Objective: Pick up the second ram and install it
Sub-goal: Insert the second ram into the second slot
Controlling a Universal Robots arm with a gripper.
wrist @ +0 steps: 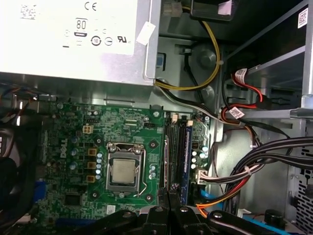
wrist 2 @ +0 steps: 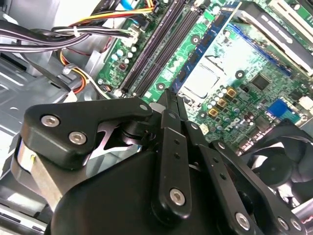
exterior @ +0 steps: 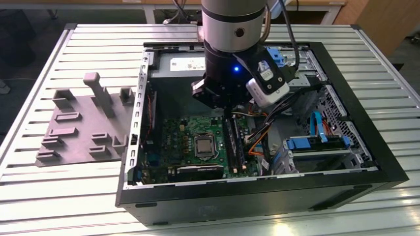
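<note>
open computer case (exterior: 262, 192) on the slatted table (exterior: 59, 206), with the arm reaching down into it. gripper (wrist 2: 170, 98) hangs directly over the memory slots (wrist: 177, 152), tips pointing down at them and lined up with their long run, likely so a thin stick can go straight in. fingers (wrist 2: 168, 142) are drawn together with almost no gap. they seem to pinch a thin stick; a blue memory stick runs out from the tips in the second wrist view. second ram (exterior: 234, 145): i take it to be the blue stick at the fingertips, raised above the board, so not seated. processor socket (wrist: 122, 171) sits just beside the slots, bare and uncovered. power supply box (wrist: 73, 39) lies past the far end of the slots. cable bundle (wrist: 264, 156) hangs on the side of the slots away from the socket, apart from the gripper. grey tray (exterior: 82, 128) lies outside the case, well apart from the slots, with no dark stick visible in it.
</note>
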